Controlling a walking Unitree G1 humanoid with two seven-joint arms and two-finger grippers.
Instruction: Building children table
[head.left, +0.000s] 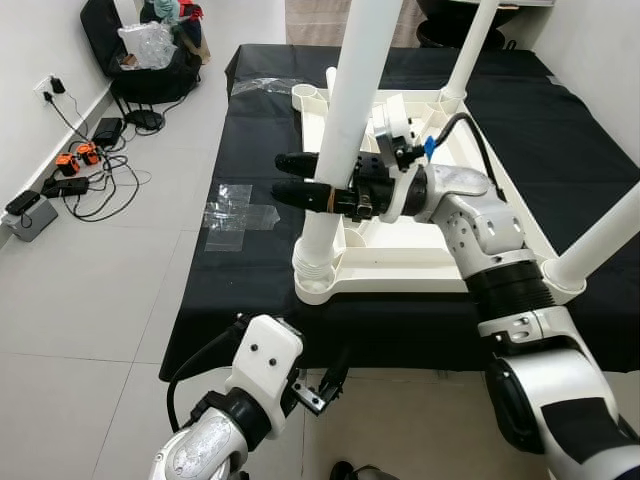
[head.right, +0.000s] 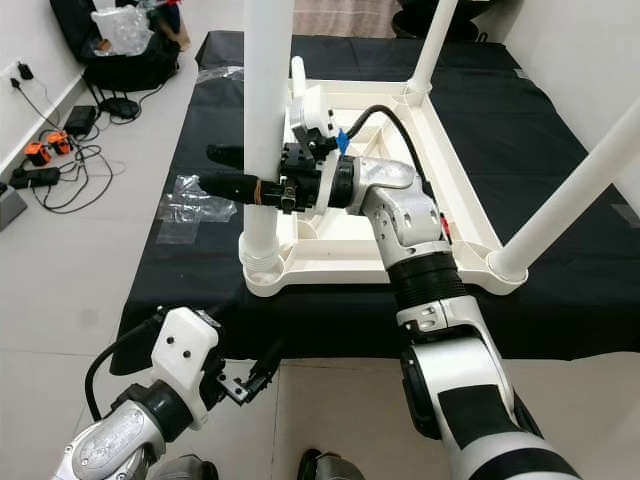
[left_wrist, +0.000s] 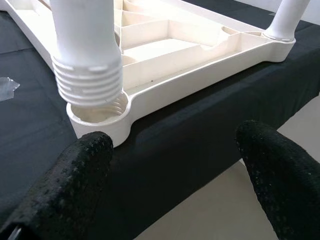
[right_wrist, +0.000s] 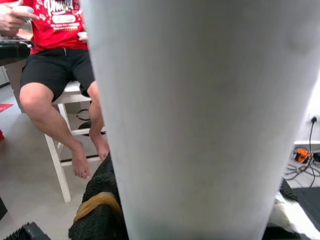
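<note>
Standing almost straight up from the near left corner of the upturned white tabletop (head.left: 400, 255), the white leg (head.left: 345, 140) is the piece everything turns on: its long axis runs close to vertical, with a slight lean, and its ribbed threaded end (left_wrist: 87, 80) sits just at the mouth of the round corner socket (left_wrist: 97, 112), part of the thread visibly above the rim, so by my judgement it is not yet fully seated. The right claw (head.left: 300, 180) reaches in from the robot's right and crosses that axis about square, its two long black fingers closed around the leg partway up its height; the right wrist view looks straight onto the pale shaft, with a seated person (right_wrist: 55, 60) on a stool beyond. The left claw (left_wrist: 175, 170) hangs lower and nearer the robot, in front of the black-draped table (head.left: 250, 170) edge, fingers spread wide and holding nothing, with the socket corner lying ahead of it and slightly up. Two more legs (head.left: 600, 240) already stand in other corners. Since the right claw has the leg, the turning or pressing down along the leg's own axis would seem to fall to it, while the left is the closer one to steady the corner.
</note>
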